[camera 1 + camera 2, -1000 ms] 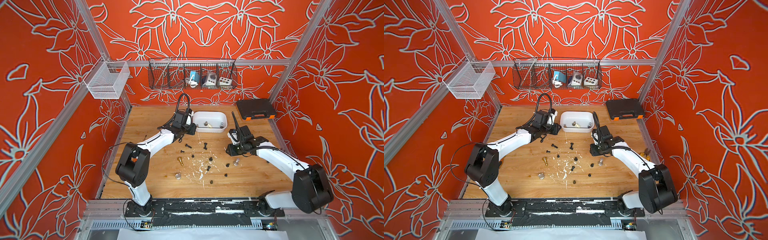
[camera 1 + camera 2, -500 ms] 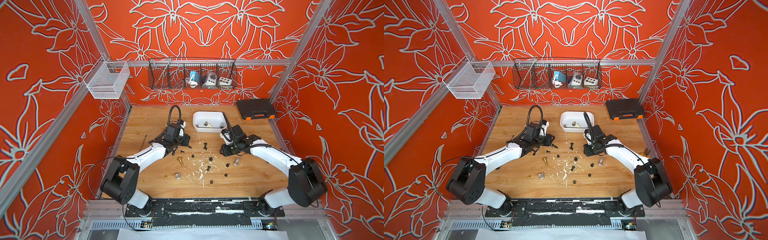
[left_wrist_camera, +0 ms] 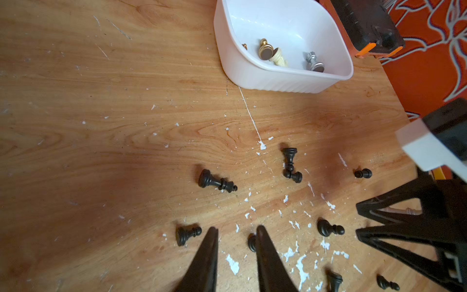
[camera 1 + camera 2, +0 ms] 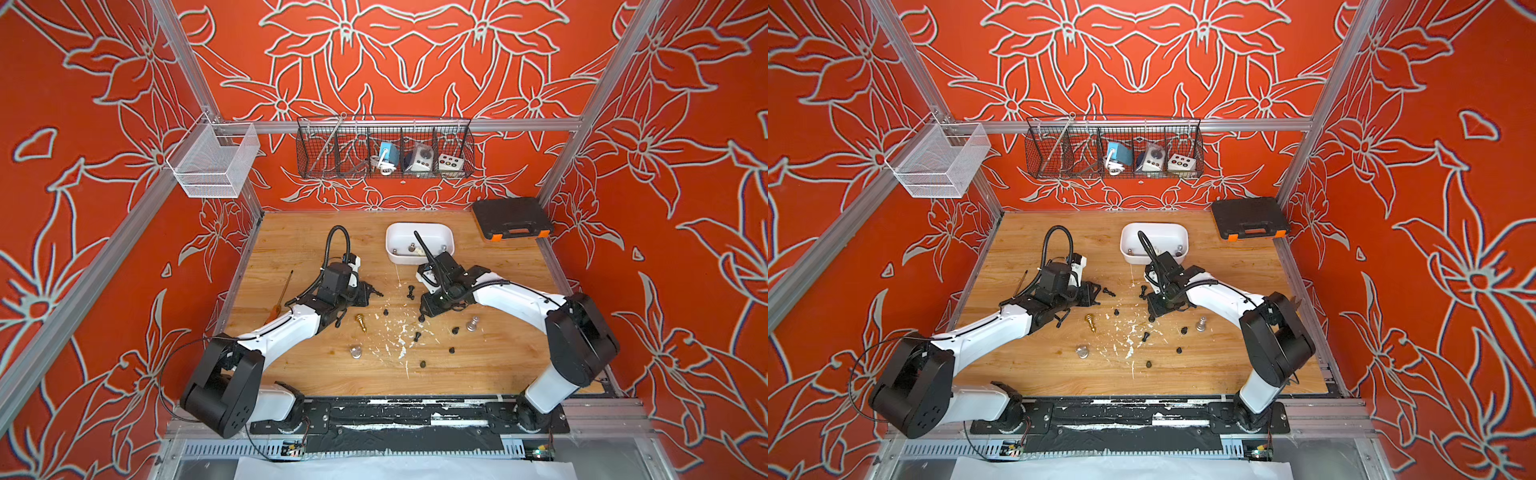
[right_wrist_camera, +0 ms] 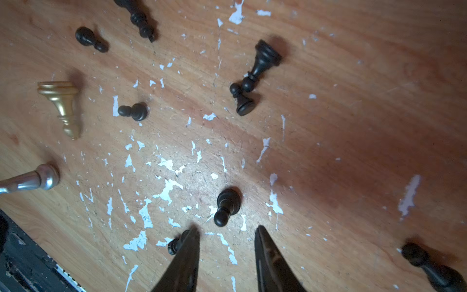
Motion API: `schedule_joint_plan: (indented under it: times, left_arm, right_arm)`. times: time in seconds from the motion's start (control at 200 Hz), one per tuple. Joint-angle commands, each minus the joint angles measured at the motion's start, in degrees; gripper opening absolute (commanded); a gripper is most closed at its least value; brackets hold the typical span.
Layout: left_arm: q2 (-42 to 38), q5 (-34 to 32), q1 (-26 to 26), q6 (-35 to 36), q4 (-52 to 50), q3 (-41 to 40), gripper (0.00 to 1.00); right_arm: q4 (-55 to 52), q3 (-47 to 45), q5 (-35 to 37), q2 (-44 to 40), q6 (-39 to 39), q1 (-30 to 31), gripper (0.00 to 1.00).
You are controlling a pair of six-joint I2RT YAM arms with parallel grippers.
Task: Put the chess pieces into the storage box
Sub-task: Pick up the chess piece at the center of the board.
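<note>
Tom: What could go wrong for us here?
Mia: Our right gripper [image 5: 226,228] is low, just short of a little black pawn [image 5: 226,205] lying on its side. It is round. If we close off the middle, it may roll or pop out. A tiny black piece [image 5: 173,245] sits tight beside one finger, so we may bump it away.
Tom: And our left gripper [image 3: 237,228]?
Mia: A half-hidden pawn [image 3: 251,243] is behind one finger. We may push it, not catch it.
Tom: How wide are our jaws?
Mia: Both have a small gap. Both hold nothing.
Tom: Where do we drop them?
Mia: In the storage box [image 3: 278,83], at the far side of the table [image 3: 101,101]. A gold piece [image 3: 265,50], a cream piece [image 3: 279,58] and a silver piece [image 3: 314,63] lie inside. The other chess pieces [image 3: 216,182] lie loose between our arms.
</note>
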Motion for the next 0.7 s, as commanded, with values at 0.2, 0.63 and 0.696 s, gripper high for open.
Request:
schedule_joint_plan:
  times: [0.2, 0.63, 0.696]
  left_arm:
    - [-0.44, 1.76, 0.46, -0.76, 2.29, -0.56, 0.28]
    - [0.57, 2.07, 0.46, -1.01, 2.79, -0.07, 0.28]
    - [0.84, 2.07, 0.47, -1.04, 2.58, -0.11, 0.28]
  right_arm:
    - [-2.42, 3.07, 1.44, 4.30, -0.68, 1.66, 0.38]
    - [-2.51, 4.36, 1.44, 6.84, -1.08, 1.97, 0.26]
    - [-2.59, 4.45, 1.27, 7.03, -1.19, 2.03, 0.25]
